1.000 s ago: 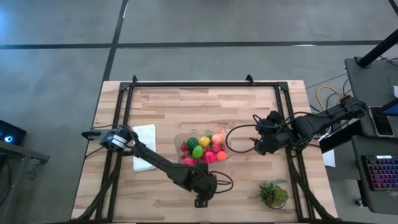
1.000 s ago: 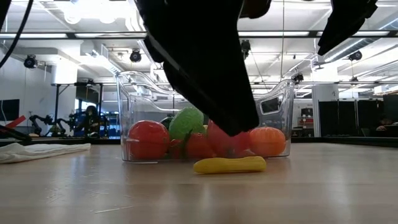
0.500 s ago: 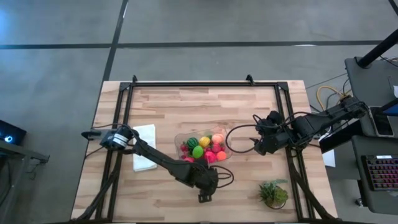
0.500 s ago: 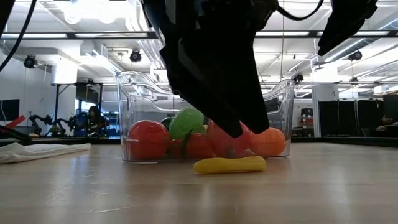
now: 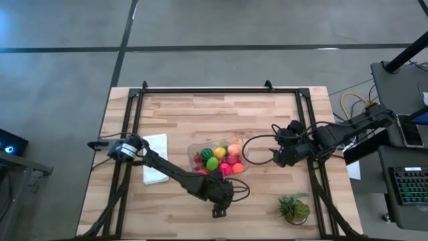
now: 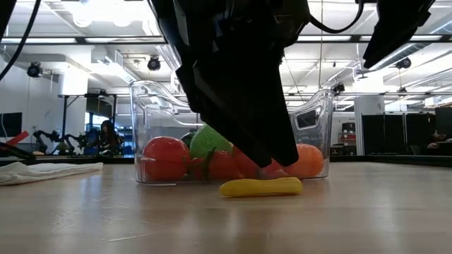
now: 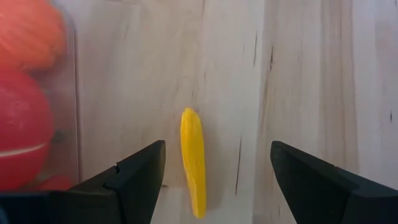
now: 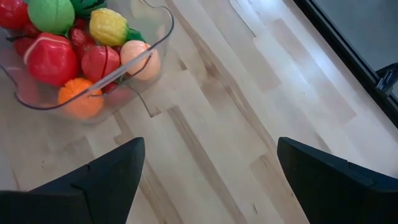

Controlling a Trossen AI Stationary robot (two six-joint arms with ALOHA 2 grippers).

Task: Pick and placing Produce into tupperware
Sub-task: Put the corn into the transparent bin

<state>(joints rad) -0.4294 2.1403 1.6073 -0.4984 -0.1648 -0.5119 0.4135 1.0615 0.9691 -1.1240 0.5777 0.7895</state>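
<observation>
The clear tupperware (image 5: pixel 194 150) stands mid-table with several pieces of produce (image 5: pixel 219 159) inside: red, orange, yellow and lime-green ones and a striped melon. One long yellow piece of produce (image 7: pixel 194 162) lies flat on the wood just in front of the tupperware's near wall (image 6: pixel 152 106). My left gripper (image 7: pixel 217 152) hangs open above the piece, a finger on either side, touching nothing. In the high view the left arm hides the yellow piece. My right gripper (image 8: pixel 208 155) waits open in the air to the right of the tupperware.
A folded white cloth (image 5: pixel 155 161) lies left of the tupperware. A green plant tuft (image 5: pixel 294 207) stands near the front right corner. Bare wood stretches behind the tupperware and along the near edge.
My left gripper has rolled a little about its own line and settled slightly lower over the yellow piece, staying open. The yellow piece and the tupperware have not moved.
</observation>
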